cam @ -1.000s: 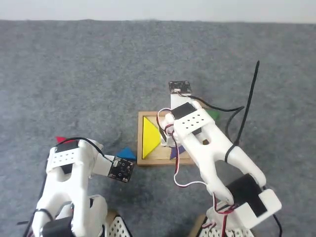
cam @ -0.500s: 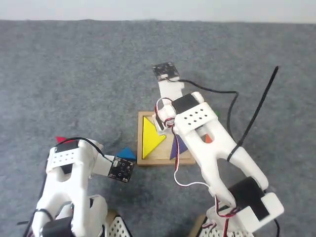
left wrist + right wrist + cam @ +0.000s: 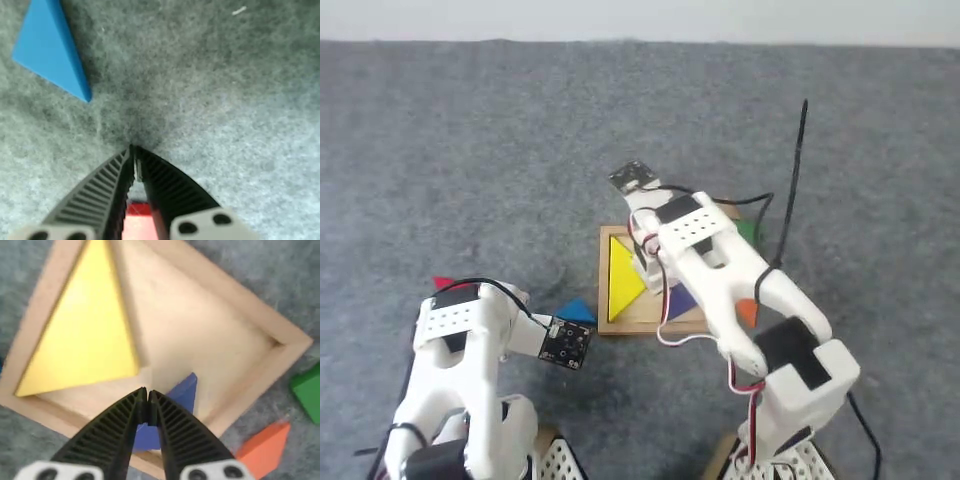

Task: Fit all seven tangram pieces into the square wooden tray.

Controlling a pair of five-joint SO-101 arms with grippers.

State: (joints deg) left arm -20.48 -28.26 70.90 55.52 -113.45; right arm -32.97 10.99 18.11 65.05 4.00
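The square wooden tray lies at mid-table. A big yellow triangle fills its left side, and a dark blue-purple piece lies near its front edge. In the right wrist view, my right gripper is shut and empty above the tray, its tips between the yellow triangle and the blue-purple piece. My left gripper is shut over bare carpet, with a light blue triangle ahead of it and a red piece showing under its base.
An orange piece and a green piece lie on the carpet right of the tray, by the right arm. The light blue triangle sits just left of the tray. A red piece lies behind the left arm.
The right arm has swung left across the tray, uncovering the orange piece on the right. The left arm has kept still.
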